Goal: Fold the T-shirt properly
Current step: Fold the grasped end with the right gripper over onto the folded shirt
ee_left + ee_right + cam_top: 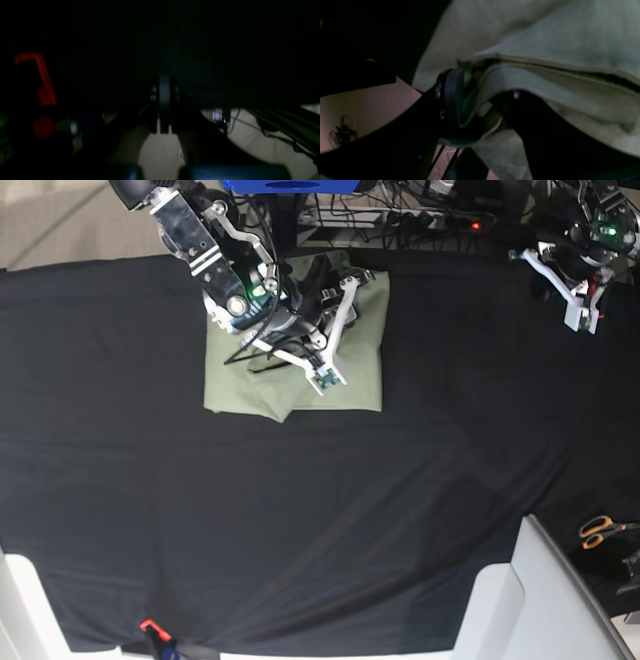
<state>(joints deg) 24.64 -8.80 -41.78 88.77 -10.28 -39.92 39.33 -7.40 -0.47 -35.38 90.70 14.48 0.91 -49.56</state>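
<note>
The pale sage-green T-shirt (360,370) lies folded into a rough rectangle on the black tablecloth (300,510), at the back left of centre. My right gripper (335,288) reaches over its far edge. In the right wrist view the right gripper (482,102) is part open around a bunch of layered T-shirt (557,50) edges, with fabric draped around the fingers (453,95). My left gripper (570,295) hovers at the back right corner, away from the shirt. In the dark left wrist view the left gripper (163,100) is shut and empty.
Orange-handled scissors (603,530) lie off the cloth at the right. A white frame (530,600) stands at the front right. Cables and a power strip (440,220) run behind the table. A red clamp (42,77) shows at the left of the left wrist view.
</note>
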